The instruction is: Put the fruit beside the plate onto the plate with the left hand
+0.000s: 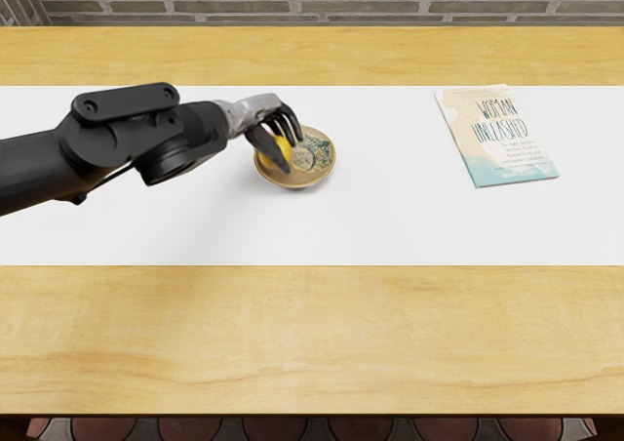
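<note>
A wooden table (312,343) is crossed by a white runner (390,217), over which the left arm (107,148) is stretched in from the left edge. A book (495,134) is laid well apart to the right. At the left rim of the patterned plate (322,163), the fingers of the left hand (268,129) are closed around the yellow fruit (282,147)

Small yellow fruit (283,146), gripped by left hand (261,121), sits over plate's left rim. Plate (318,165): small, round, tan rim, speckled centre.
</note>
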Action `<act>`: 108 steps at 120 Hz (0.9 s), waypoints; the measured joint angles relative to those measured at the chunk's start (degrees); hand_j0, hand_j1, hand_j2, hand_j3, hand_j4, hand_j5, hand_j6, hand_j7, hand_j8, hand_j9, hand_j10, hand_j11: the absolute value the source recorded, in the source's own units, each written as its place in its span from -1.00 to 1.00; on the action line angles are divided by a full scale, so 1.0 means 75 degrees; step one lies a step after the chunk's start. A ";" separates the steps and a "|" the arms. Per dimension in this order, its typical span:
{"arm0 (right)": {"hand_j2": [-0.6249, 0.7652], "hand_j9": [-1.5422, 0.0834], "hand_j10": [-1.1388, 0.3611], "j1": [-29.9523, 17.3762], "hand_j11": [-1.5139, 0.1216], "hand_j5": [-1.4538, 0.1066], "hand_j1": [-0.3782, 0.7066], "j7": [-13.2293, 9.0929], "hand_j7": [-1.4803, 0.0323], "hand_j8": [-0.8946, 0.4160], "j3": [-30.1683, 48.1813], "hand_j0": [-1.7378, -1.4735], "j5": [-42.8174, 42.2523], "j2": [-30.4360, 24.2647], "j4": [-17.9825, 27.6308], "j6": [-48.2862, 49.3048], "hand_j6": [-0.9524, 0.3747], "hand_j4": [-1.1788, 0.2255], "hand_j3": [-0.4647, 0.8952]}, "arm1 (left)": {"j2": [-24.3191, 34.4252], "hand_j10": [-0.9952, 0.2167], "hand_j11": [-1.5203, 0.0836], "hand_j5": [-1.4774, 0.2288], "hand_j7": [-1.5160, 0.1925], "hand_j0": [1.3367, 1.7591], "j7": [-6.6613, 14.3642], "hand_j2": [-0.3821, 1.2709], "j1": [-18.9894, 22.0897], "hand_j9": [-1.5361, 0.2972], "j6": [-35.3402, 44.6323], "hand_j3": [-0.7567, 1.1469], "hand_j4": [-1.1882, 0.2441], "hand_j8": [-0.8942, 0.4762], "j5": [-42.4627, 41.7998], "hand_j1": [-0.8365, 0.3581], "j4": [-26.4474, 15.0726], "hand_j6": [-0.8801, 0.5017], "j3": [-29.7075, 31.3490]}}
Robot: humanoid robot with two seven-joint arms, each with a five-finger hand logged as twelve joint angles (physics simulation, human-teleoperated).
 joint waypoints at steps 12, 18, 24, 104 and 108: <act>-0.11 0.87 0.50 0.0000 0.82 0.84 -0.91 0.0000 0.93 0.34 0.0000 -0.40 -0.0001 0.0000 0.0000 0.0000 0.41 0.66 -0.32 | -0.0071 -0.20 -0.32 -0.45 -0.37 0.50 -0.0012 -0.05 0.0004 -0.39 0.0030 -0.20 -0.33 -0.28 0.0010 -0.16 0.0178 -0.62 -0.0006; -0.11 0.87 0.50 0.0000 0.82 0.84 -0.91 0.0000 0.93 0.34 0.0000 -0.40 -0.0002 0.0000 0.0000 0.0002 0.41 0.66 -0.32 | -0.0072 -0.19 -0.32 -0.44 -0.37 0.50 -0.0014 -0.06 0.0004 -0.39 0.0042 -0.21 -0.33 -0.28 0.0021 -0.16 0.0226 -0.62 -0.0008; -0.11 0.87 0.50 0.0000 0.82 0.84 -0.91 0.0000 0.93 0.34 0.0000 -0.40 0.0000 0.0000 0.0000 0.0001 0.41 0.66 -0.32 | -0.0083 -0.19 -0.31 -0.43 -0.36 0.50 -0.0017 -0.05 0.0004 -0.38 0.0049 -0.21 -0.33 -0.28 0.0024 -0.17 0.0258 -0.62 -0.0009; -0.11 0.87 0.50 0.0000 0.82 0.84 -0.91 0.0000 0.93 0.34 0.0000 -0.40 -0.0001 0.0000 0.0000 0.0000 0.41 0.66 -0.32 | 0.3351 0.54 0.77 0.62 0.66 0.52 0.0037 -0.50 0.0339 0.57 -0.2158 -0.20 0.56 0.22 -0.2476 0.85 -0.1018 0.17 -0.1727; -0.11 0.87 0.50 0.0000 0.82 0.84 -0.91 0.0000 0.93 0.34 0.0000 -0.40 0.0000 0.0000 0.0000 -0.0001 0.41 0.66 -0.32 | 0.3889 0.55 0.79 0.63 0.67 0.52 0.0041 -0.50 0.0491 0.58 -0.2531 -0.20 0.57 0.23 -0.2895 0.87 -0.1347 0.19 -0.1865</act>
